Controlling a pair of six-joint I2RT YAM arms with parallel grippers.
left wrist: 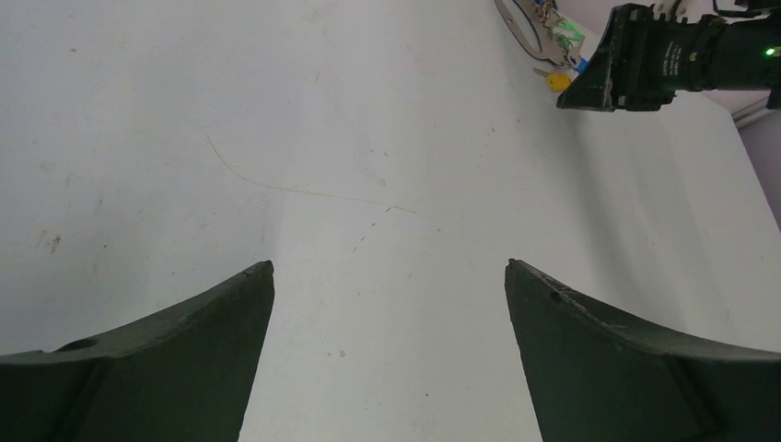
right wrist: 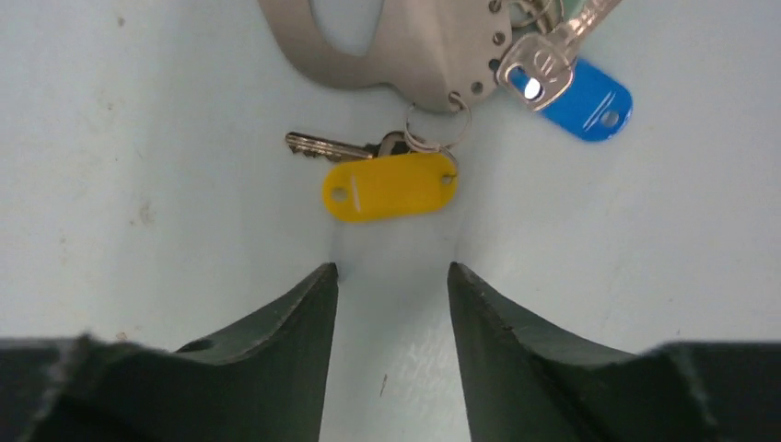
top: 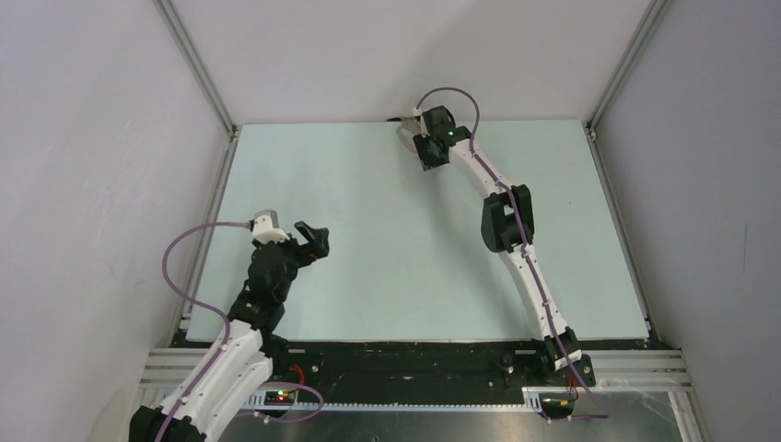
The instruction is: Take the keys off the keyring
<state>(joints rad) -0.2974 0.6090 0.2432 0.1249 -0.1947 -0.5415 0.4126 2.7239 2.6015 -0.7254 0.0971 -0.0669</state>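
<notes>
At the far edge of the surface (top: 387, 267), close to the back wall (top: 387, 55), we are hovering our right pincer (right wrist: 391, 269) just short of the keyring (right wrist: 405, 55), which is lying flat with its keys (right wrist: 543, 64) gathered along one side. The jaws are standing at a middling gap with nothing between them, pointing straight at the yellow tag (right wrist: 390, 185) just beyond the fingertips (right wrist: 318, 285). That tag and a silver key (right wrist: 318, 145) beside it are hanging from a small split ring (right wrist: 437, 129) threaded into the keyring's rim. Another key with a blue tag (right wrist: 589, 99) is lying against the keyring further along, apparently attached too, and in the left wrist view we are glimpsing what may be a green tag (left wrist: 566, 32) there. Our left pincer (left wrist: 389, 264) is hanging well apart from all this, jaws spread wide over bare surface, holding nothing. We are judging that no key is off yet: every one we are seeing is lying against the keyring, so the whole job is lying ahead. The yellow-tagged key is looking like the first candidate, and freeing it will probably need one pincer pinning the keyring.
</notes>
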